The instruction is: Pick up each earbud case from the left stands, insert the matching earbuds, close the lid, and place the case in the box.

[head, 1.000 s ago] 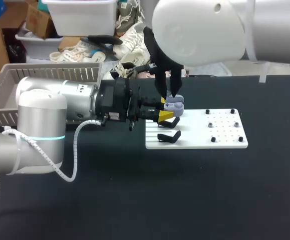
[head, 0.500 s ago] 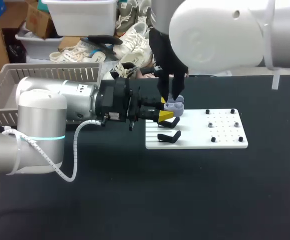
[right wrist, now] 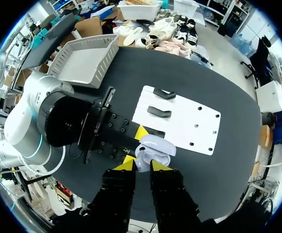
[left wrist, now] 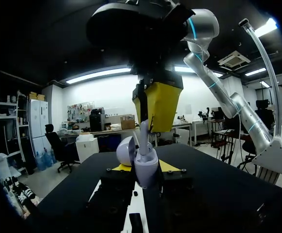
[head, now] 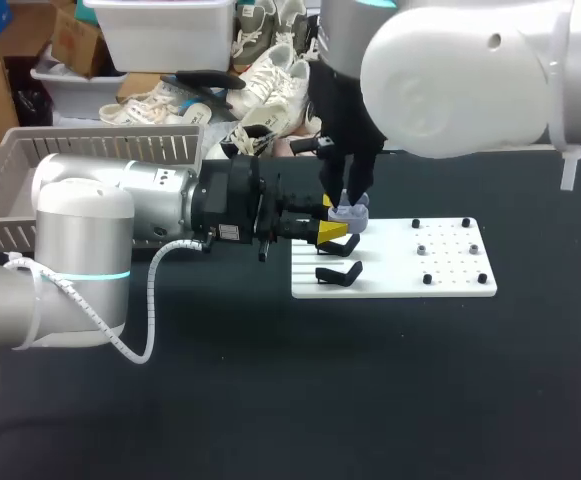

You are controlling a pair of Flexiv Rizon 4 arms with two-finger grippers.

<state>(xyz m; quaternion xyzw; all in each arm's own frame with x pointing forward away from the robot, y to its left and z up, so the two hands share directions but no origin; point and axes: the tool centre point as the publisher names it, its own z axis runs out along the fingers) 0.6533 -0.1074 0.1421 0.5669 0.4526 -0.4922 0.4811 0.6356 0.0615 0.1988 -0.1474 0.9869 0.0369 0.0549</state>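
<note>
A lavender earbud case (head: 350, 212) with its lid open is held just above the white stand board (head: 440, 270), my left gripper (head: 335, 228) shut on its sides. In the left wrist view the case (left wrist: 148, 165) sits between my left gripper's (left wrist: 145, 177) fingers, lid tipped back. My right gripper (head: 351, 198) comes straight down onto it, and its yellow tips (left wrist: 156, 107) pinch a white earbud (left wrist: 143, 138) whose lower end is inside the case. In the right wrist view the case (right wrist: 156, 147) lies right ahead of my right gripper (right wrist: 141, 166).
Three black stands (head: 338, 272) (head: 336, 244) sit on the board's left part, and small pegs (head: 447, 250) dot its right part. A grey basket (head: 10, 190) stands at the table's far left, behind my left arm (head: 120, 210).
My right arm's body has swung to the right and its gripper has edged slightly right over the case. The left arm and the case have stayed put.
</note>
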